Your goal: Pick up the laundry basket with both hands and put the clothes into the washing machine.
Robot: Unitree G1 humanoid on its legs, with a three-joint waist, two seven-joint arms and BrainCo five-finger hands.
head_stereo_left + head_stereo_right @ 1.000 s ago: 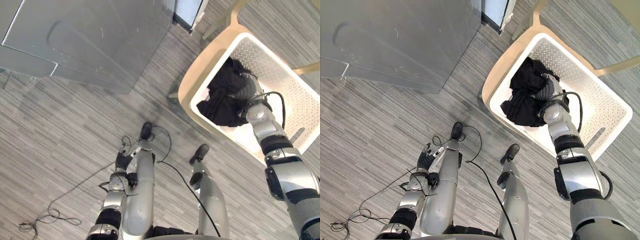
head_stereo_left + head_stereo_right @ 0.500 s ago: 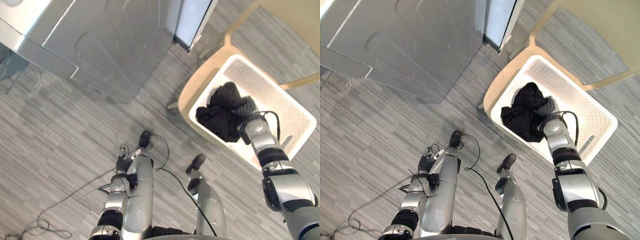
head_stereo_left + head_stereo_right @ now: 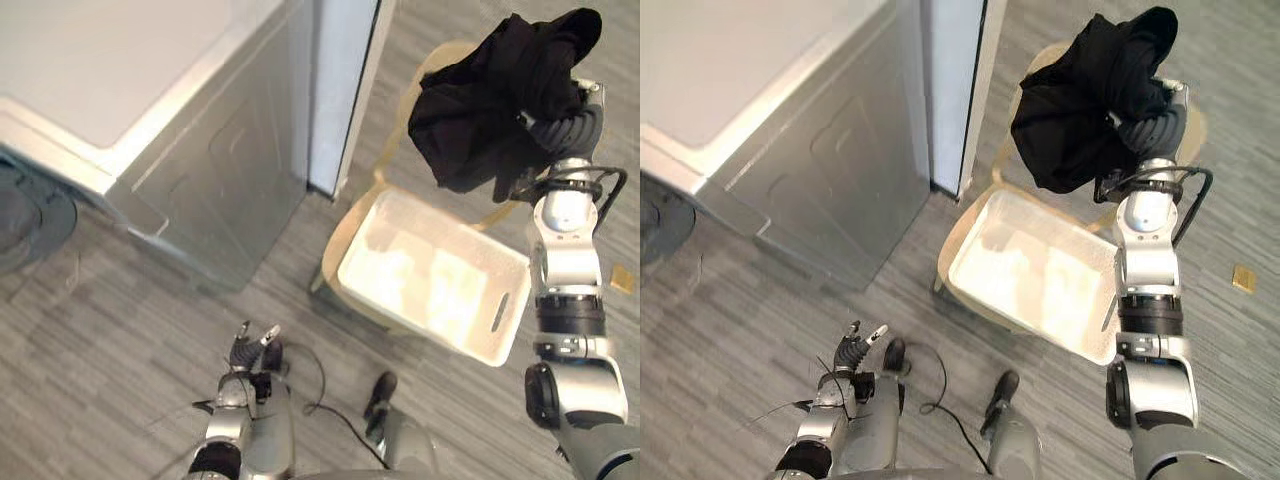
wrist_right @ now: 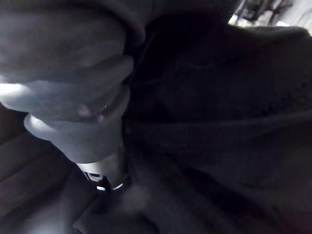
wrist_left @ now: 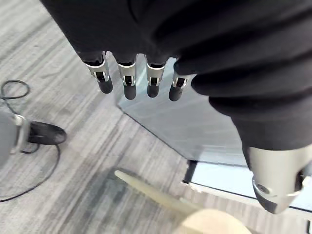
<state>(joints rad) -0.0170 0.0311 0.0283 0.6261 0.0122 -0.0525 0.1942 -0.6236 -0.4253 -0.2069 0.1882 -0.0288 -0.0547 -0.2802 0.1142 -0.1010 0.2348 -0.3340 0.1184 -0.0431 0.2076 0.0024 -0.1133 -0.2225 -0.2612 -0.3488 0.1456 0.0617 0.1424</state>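
The right robot hand (image 3: 568,122) has hoisted the black clothes (image 3: 480,110) above the now-empty laundry basket (image 3: 440,285); its grip is buried in cloth, so I cannot tell. The left robot hand (image 3: 250,346) hangs open, well apart. Next: the washing machine (image 3: 200,170).

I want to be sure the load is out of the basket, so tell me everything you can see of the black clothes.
The black clothes are one crumpled bundle of soft, matte fabric with loose hanging folds. The bundle is bunched over the right hand, up in the air and clear of the white basket, which looks empty. Nothing else touches it.
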